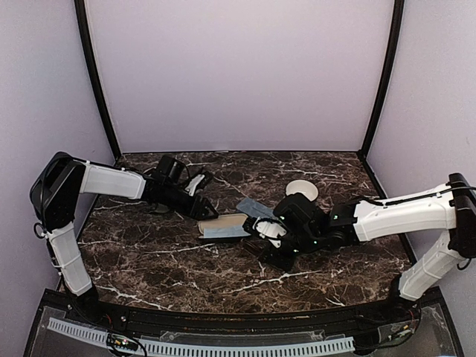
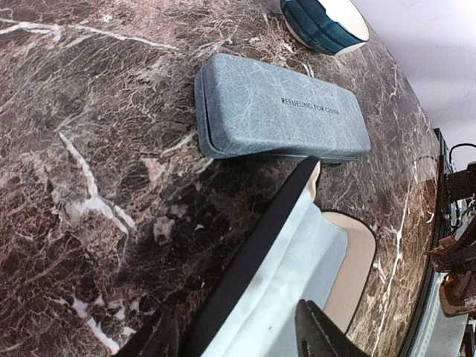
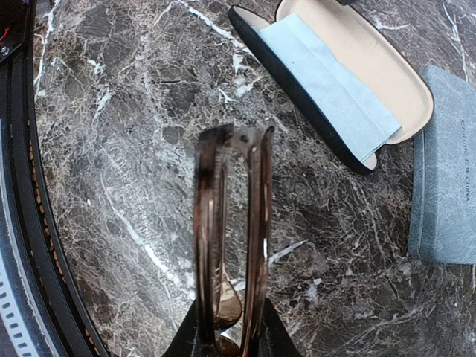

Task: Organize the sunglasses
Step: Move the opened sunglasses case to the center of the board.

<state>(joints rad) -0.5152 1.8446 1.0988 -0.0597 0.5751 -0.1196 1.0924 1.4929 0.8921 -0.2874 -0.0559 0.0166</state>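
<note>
Marble table [image 1: 149, 253]: right gripper [image 3: 229, 342] clamped on sunglasses [image 3: 210, 223] near open case [image 3: 372, 74]; left gripper [image 1: 204, 212] at its rim, half open and closing. Risk: sunglasses pivot in pinch, miss case.

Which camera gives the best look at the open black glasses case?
The right wrist view: the open black case lies almost whole there, with its cream lining and the pale blue cloth inside. The left wrist view catches only one end, very close. The top view shows it small, with little detail.
</note>
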